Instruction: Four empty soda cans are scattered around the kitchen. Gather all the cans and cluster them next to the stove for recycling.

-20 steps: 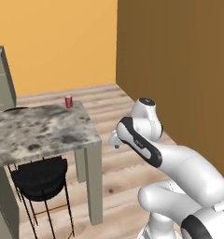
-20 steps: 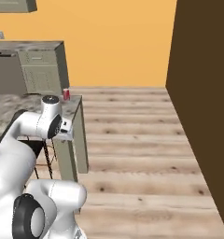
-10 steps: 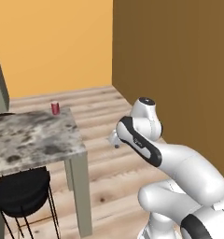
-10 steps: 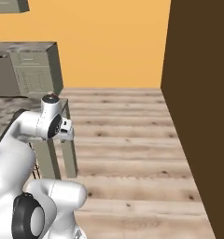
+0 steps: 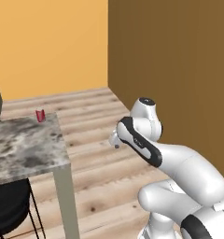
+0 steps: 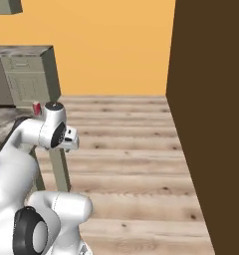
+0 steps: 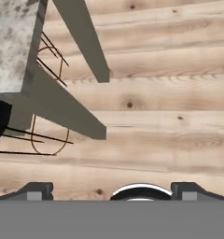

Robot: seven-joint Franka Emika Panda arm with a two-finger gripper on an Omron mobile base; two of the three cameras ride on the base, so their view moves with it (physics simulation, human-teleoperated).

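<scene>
Currently the end effector (image 7: pixel 111 190) is seen spread fully wide, with nothing held between its fingertips, pointing down at the wood plank floor (image 7: pixel 170 116) beside the leg of a stone-topped table. One red soda can (image 5: pixel 40 115) stands upright near the far corner of the tabletop (image 5: pixel 25 144), well apart from the end effector and above and to the left of it; the same can (image 6: pixel 37 107) is glimpsed just behind the arm's upper joint in the right base view. A black stool (image 5: pixel 9 212) is tucked under the table, below and left of the end effector. The step in hand is judged to be the approach to this can. It would be done well if the base were brought close to the table corner, the hand raised above tabletop height, and the open jaws lined up around the can's middle before closing. A closed cabinet with a drawer is visible at the left in the right base view.
</scene>
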